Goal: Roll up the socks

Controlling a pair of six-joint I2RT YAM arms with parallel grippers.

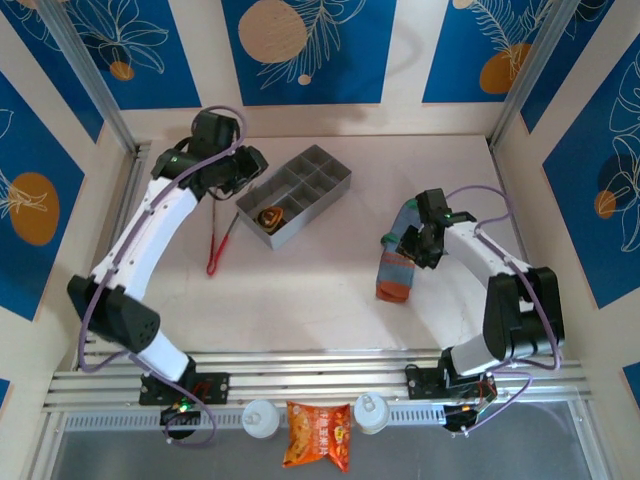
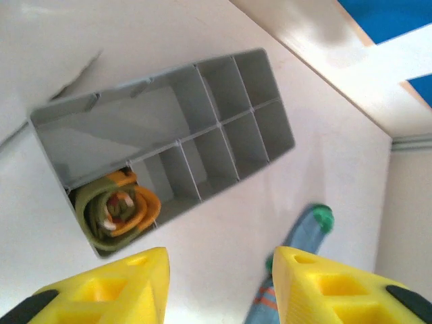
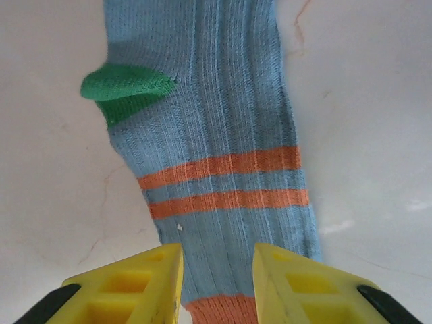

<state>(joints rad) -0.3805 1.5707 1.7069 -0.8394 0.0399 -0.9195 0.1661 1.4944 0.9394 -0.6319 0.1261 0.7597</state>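
The olive-brown sock [image 2: 115, 209] lies rolled into a coil in a near corner compartment of the grey tray [image 2: 169, 108]; from above the coil [image 1: 270, 217] sits at the tray's front end. My left gripper [image 2: 217, 270] hangs open above the table beside the tray, with nothing between its yellow fingers. The grey-blue sock [image 3: 209, 128] lies flat on the table, with a green heel patch, orange stripes and an orange cuff. My right gripper [image 3: 217, 260] is open just above its cuff end, one finger over each side. In the top view this gripper [image 1: 420, 240] is over the sock [image 1: 395, 272].
Red tongs [image 1: 218, 245] lie on the table left of the tray [image 1: 318, 160]. A snack bag [image 1: 318, 435] and two white round objects [image 1: 262, 418] sit at the near rail between the arm bases. Walls close in the table at the back and sides.
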